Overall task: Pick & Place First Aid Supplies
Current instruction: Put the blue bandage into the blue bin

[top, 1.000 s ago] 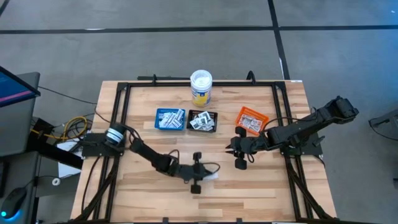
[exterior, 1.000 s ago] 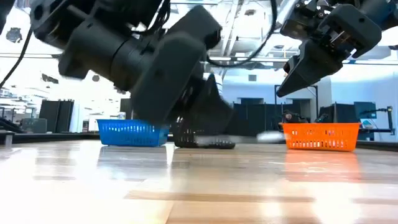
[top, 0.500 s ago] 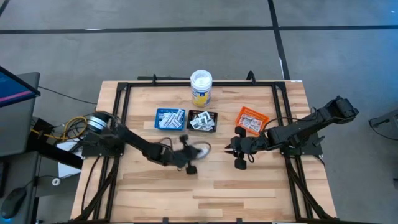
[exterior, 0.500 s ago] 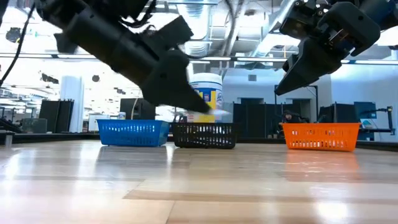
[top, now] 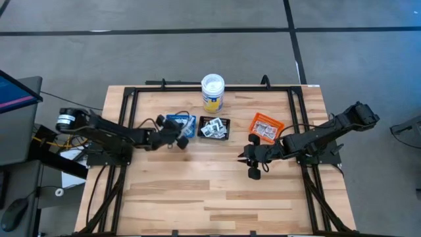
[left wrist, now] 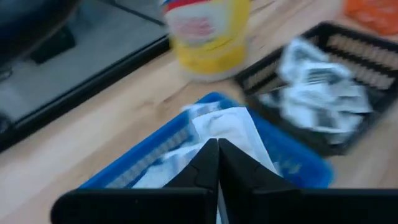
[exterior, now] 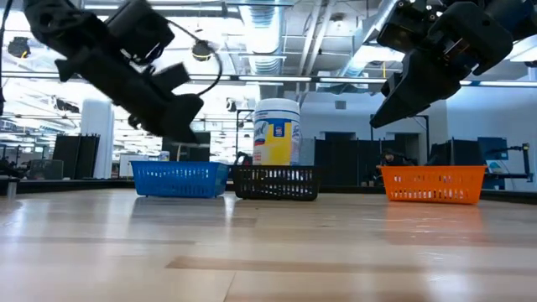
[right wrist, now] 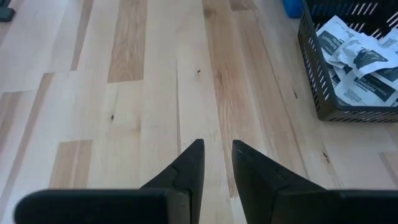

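My left gripper (top: 181,133) hangs over the blue tray (top: 179,126) at the far middle of the table, shut on a white paper packet (left wrist: 229,127). That tray holds narrow white-and-blue packets (top: 176,124). Beside it, the black tray (top: 214,128) holds squarish white packets (right wrist: 357,59), and the orange tray (top: 266,127) holds more packets. My right gripper (top: 245,157) hovers open above bare wood, right of the middle and near the orange tray, with nothing between its fingers (right wrist: 186,165). My left gripper pinches the white packet between its two fingers by one end (left wrist: 219,144). The fingers come from the table's left, slanting a little down. The rest of the packet sticks out past the fingertips, lifted clear above the blue tray (left wrist: 292,165).
A white-lidded tub with a yellow label (top: 212,92) stands behind the trays at the far edge. A black frame (top: 131,99) runs around the tabletop. Bare wood lies across the near half of the table (top: 217,204).
My left gripper has swung from the table's near middle toward the far edge and to the left, rising a little, and now hangs over the blue tray. It has stayed shut, and the white packet has gone with it, lifted clear of the wood.
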`<act>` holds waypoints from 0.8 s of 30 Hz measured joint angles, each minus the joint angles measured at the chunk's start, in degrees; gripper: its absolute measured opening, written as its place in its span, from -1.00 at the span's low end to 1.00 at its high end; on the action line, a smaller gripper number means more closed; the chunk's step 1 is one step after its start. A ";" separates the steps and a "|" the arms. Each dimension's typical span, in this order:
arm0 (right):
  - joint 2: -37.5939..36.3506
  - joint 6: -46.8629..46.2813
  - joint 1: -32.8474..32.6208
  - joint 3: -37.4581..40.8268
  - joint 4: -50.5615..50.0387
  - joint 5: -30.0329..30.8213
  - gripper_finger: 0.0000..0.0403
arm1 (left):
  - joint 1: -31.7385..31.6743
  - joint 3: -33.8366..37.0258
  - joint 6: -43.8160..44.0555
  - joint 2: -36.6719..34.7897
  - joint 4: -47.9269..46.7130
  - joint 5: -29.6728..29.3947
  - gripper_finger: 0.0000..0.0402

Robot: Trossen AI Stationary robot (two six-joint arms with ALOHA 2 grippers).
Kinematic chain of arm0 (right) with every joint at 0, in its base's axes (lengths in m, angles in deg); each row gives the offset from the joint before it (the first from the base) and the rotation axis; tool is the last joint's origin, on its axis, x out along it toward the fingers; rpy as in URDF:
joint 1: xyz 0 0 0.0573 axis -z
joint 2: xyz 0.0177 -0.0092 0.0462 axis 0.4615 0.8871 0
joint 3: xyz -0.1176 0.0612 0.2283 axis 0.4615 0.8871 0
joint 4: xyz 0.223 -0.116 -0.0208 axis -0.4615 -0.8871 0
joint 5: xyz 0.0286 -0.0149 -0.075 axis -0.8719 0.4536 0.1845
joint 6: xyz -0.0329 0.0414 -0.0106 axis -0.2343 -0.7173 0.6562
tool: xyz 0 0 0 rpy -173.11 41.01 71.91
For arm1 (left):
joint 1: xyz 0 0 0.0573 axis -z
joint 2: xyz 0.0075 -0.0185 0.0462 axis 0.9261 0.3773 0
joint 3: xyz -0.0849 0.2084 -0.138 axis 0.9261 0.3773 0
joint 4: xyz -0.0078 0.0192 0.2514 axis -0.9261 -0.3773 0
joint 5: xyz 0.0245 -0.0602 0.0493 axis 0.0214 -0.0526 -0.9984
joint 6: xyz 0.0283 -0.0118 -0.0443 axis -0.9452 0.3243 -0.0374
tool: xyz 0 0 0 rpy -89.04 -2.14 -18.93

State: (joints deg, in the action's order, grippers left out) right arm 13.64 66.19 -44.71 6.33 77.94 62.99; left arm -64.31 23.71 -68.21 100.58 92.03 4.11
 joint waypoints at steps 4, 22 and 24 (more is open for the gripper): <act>0.00 0.02 -0.01 0.00 -0.01 0.00 -0.62 | -1.77 1.96 1.20 -1.24 0.36 1.49 -0.86; 0.00 0.02 0.01 0.00 0.01 0.01 -0.62 | 3.53 2.07 4.98 -1.14 10.15 9.12 -0.55; 0.00 0.02 -0.01 0.00 0.01 0.02 -0.62 | 3.95 2.07 5.34 -1.14 10.01 9.22 -0.57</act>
State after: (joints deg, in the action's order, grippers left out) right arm 13.64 66.21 -44.72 6.33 77.95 63.01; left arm -60.36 25.77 -62.88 99.44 102.04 13.33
